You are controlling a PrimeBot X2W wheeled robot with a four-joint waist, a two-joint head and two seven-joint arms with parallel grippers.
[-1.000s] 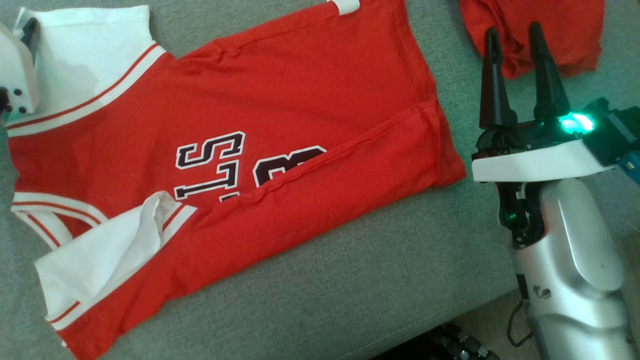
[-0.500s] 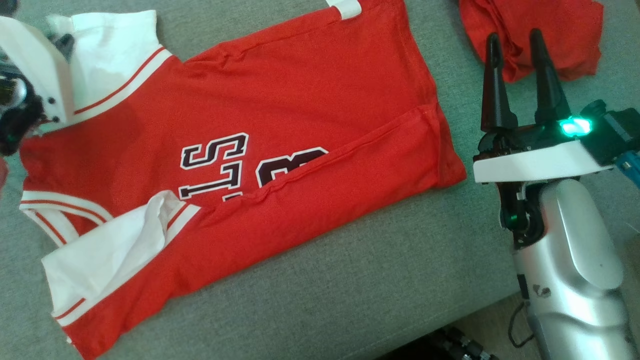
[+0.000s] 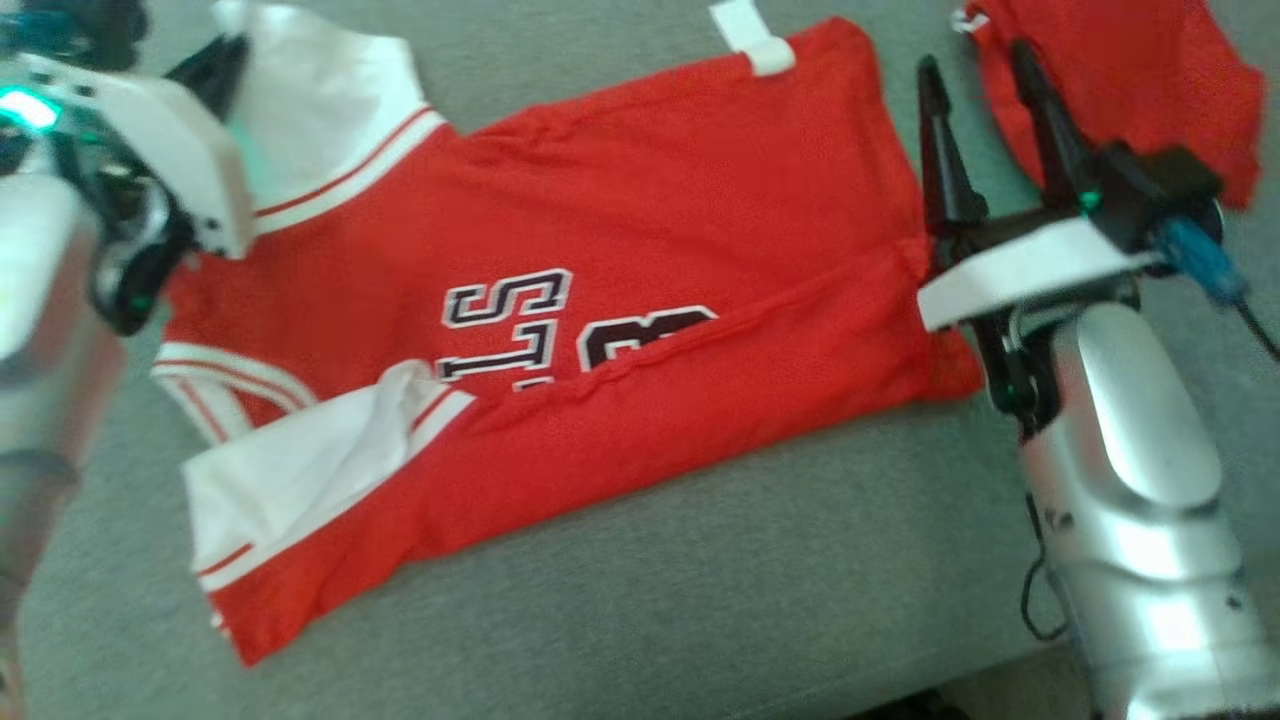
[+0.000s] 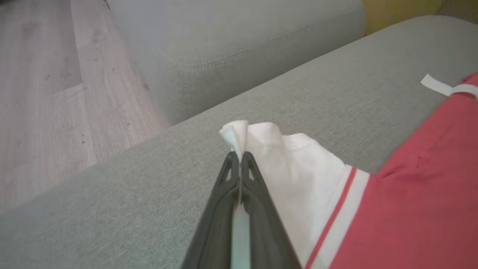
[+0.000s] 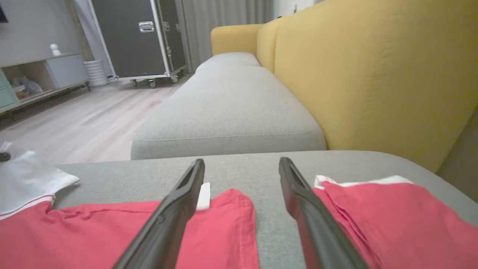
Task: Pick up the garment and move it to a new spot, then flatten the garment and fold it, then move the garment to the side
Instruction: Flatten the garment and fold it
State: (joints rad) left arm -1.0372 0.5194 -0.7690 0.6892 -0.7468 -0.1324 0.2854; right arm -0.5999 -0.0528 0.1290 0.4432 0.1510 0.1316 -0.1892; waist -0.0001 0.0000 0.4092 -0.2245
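two risks stood out, by my judgement. the left claw (image 4: 239,155) pinched just the tip of the white sleeve (image 4: 298,168), so a pull could slip the thin cloth out of the closed fingers. it could also drag the whole red short-sleeved jersey with black lettering (image 3: 620,200) askew and spoil the fold lying along its lower edge. the right claw (image 3: 975,60) hung between the jersey's hem and a second red garment (image 3: 1120,90) at the upper right of the head view. coming down carelessly, it could catch the wrong cloth.

the left claw was fully closed on the sleeve tip, at the upper left of the head view. the right claw stood wide open, holding nothing, its fingers above the hem; whether they touched the cloth i could not tell. the jersey lay spread across the grey fabric sofa cushion (image 3: 700,580), mid-frame.
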